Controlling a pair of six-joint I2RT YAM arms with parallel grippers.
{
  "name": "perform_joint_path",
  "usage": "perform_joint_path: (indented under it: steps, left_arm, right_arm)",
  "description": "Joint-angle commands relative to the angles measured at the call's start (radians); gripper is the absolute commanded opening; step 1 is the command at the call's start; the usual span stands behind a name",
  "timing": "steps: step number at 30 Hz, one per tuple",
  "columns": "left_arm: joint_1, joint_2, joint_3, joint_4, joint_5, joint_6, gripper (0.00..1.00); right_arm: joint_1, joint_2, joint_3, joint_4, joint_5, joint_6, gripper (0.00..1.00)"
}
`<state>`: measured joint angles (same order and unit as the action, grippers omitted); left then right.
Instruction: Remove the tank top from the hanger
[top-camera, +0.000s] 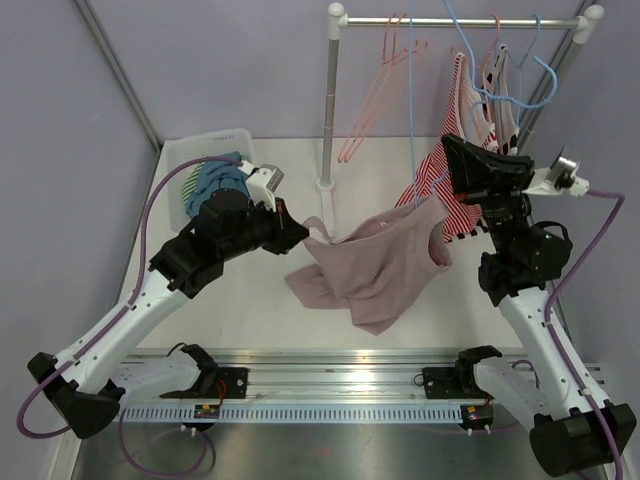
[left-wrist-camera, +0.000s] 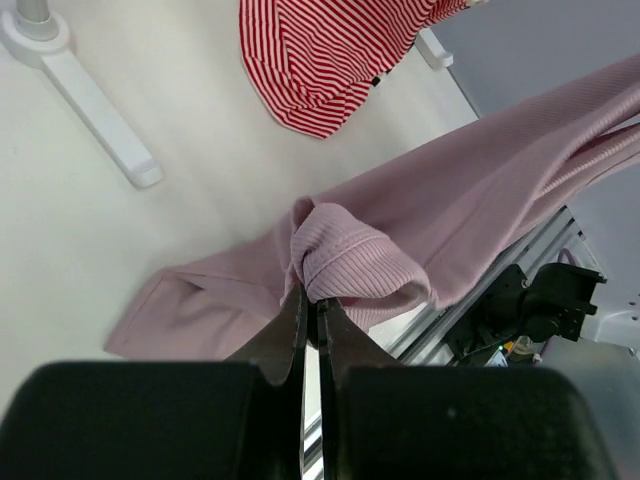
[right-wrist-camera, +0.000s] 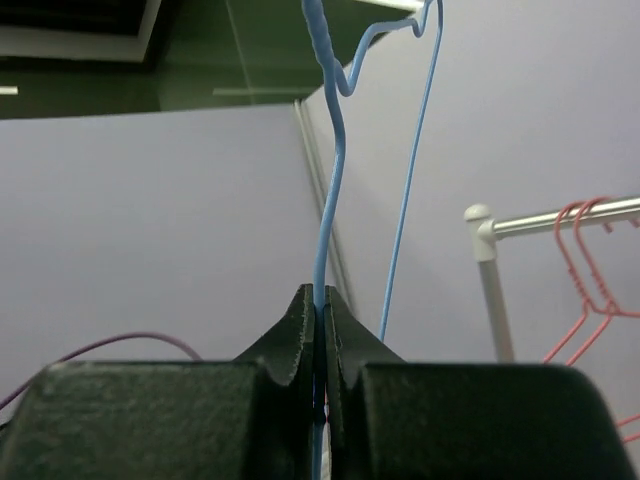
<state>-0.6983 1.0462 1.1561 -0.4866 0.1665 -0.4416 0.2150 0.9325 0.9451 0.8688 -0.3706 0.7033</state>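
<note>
The pink ribbed tank top (top-camera: 375, 265) hangs stretched between the two arms, and its lower part sags onto the table. My left gripper (top-camera: 300, 236) is shut on a folded edge of it at its left end; the left wrist view shows the fold of the tank top (left-wrist-camera: 350, 265) pinched at the tips of my left gripper (left-wrist-camera: 310, 303). The garment's right shoulder is held up by the thin blue hanger (top-camera: 414, 120). My right gripper (top-camera: 452, 150) is shut on that hanger's wire, and in the right wrist view the hanger (right-wrist-camera: 328, 190) rises straight out of my right gripper (right-wrist-camera: 320, 296).
A clothes rack (top-camera: 330, 100) stands at the back with pink hangers (top-camera: 385, 75), more blue hangers (top-camera: 530, 90) and a red-striped top (top-camera: 450, 195). Its white foot (left-wrist-camera: 95, 115) lies on the table. A white basket (top-camera: 205, 165) of clothes sits behind my left arm.
</note>
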Motion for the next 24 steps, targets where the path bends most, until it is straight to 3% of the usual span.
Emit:
perform_joint_path:
  steps: [1, 5, 8, 9, 10, 12, 13, 15, 17, 20, 24]
  left_arm:
    - [0.0, -0.057, -0.041, -0.001, -0.041, 0.017, 0.0]
    - [-0.001, -0.095, -0.056, -0.039, -0.148, 0.001, 0.0]
    - [0.0, -0.135, -0.043, -0.105, -0.307, -0.029, 0.0]
    - [-0.001, -0.14, -0.033, -0.162, -0.405, -0.037, 0.0]
    - [0.0, -0.147, -0.026, -0.176, -0.429, -0.039, 0.0]
    - [0.0, -0.153, -0.009, -0.199, -0.438, -0.016, 0.0]
    - [0.0, -0.155, -0.003, -0.207, -0.437, 0.0, 0.0]
    - [0.0, -0.155, 0.016, -0.225, -0.453, 0.009, 0.0]
    - [-0.001, -0.158, 0.027, -0.234, -0.464, 0.029, 0.0]
    - [0.0, -0.15, 0.051, -0.245, -0.452, 0.063, 0.08]
    - [0.0, -0.14, 0.076, -0.245, -0.331, 0.092, 0.16]
  right_arm:
    - [-0.002, -0.04, -0.144, 0.371, 0.222, -0.114, 0.0]
    - [-0.002, -0.06, -0.16, 0.303, 0.231, -0.206, 0.0]
    - [0.0, -0.104, -0.158, 0.19, 0.222, -0.311, 0.0]
    - [-0.002, -0.127, -0.122, 0.106, 0.216, -0.345, 0.0]
    - [-0.002, -0.155, -0.085, -0.165, 0.222, -0.375, 0.0]
    - [-0.002, -0.205, 0.073, -0.485, 0.283, -0.378, 0.0]
    - [-0.002, -0.21, 0.125, -0.756, 0.268, -0.424, 0.0]
    - [-0.002, -0.212, 0.222, -1.008, 0.259, -0.452, 0.0]
    - [-0.002, -0.219, 0.247, -1.099, 0.307, -0.444, 0.0]
    - [-0.002, -0.201, 0.294, -1.209, 0.361, -0.442, 0.0]
    - [-0.002, -0.066, 0.461, -1.391, 0.394, -0.439, 0.0]
